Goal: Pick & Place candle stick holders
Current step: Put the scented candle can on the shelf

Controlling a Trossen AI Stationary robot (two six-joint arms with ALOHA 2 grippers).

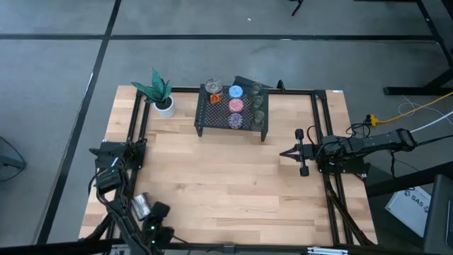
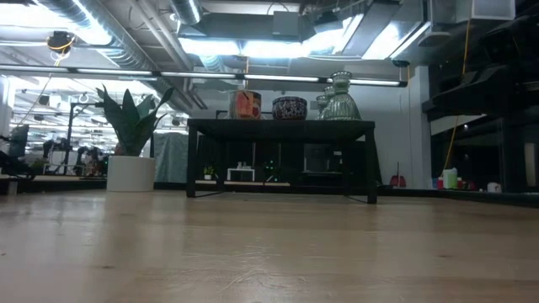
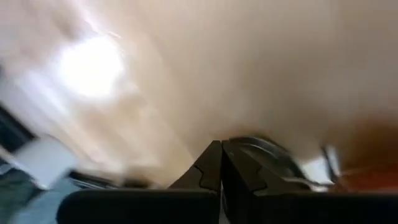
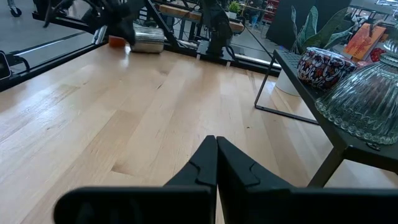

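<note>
Near the worktop's front-left corner we see one silvery candle stick holder on its side, beside the closed left pincer; right pincer closed, farther off

grey floor, ceiling lights, ducts

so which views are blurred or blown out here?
Left wrist view: motion-smeared, with a bright glare patch on the table; only the shut left gripper reads sharply. Low view: ceiling lights overexposed, so the black mesh rack sits backlit. Right wrist view: sharp, including the shut right gripper. High view: evenly lit.
</note>
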